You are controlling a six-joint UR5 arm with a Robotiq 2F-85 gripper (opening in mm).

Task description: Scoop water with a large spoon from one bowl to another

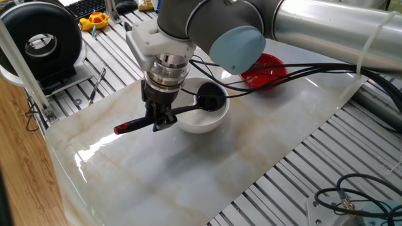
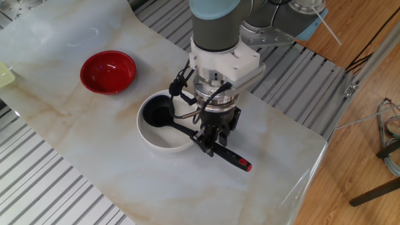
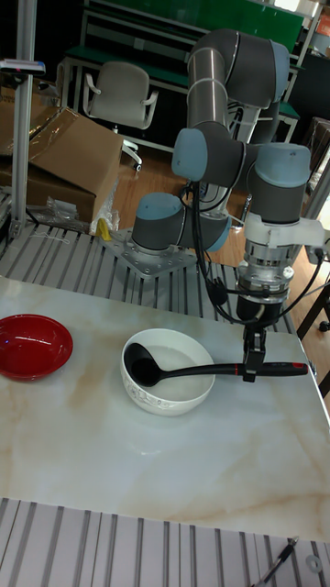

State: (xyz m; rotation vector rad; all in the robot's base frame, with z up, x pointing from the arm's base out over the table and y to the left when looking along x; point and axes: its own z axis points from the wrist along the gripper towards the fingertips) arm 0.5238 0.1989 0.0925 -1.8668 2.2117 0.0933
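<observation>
My gripper (image 1: 160, 120) (image 2: 209, 145) (image 3: 253, 365) is shut on the long black handle of the large spoon (image 1: 188, 108) (image 2: 181, 129) (image 3: 197, 371), near its red end (image 1: 123, 128). The ladle's round scoop (image 2: 155, 113) (image 3: 140, 363) sits low inside the white bowl (image 1: 202, 119) (image 2: 150, 137) (image 3: 170, 390), with the handle resting over the rim. Water in the bowl is too clear to make out. The small red bowl (image 1: 264, 70) (image 2: 108, 71) (image 3: 33, 346) stands apart on the marble slab, partly hidden by the arm in one fixed view.
A black round device (image 1: 43, 44) and a yellow toy (image 1: 94, 21) sit beyond the slab's far left edge. Cables (image 1: 295, 72) hang from the arm over the red bowl's side. Metal slats (image 2: 50, 187) surround the marble slab (image 1: 188, 163).
</observation>
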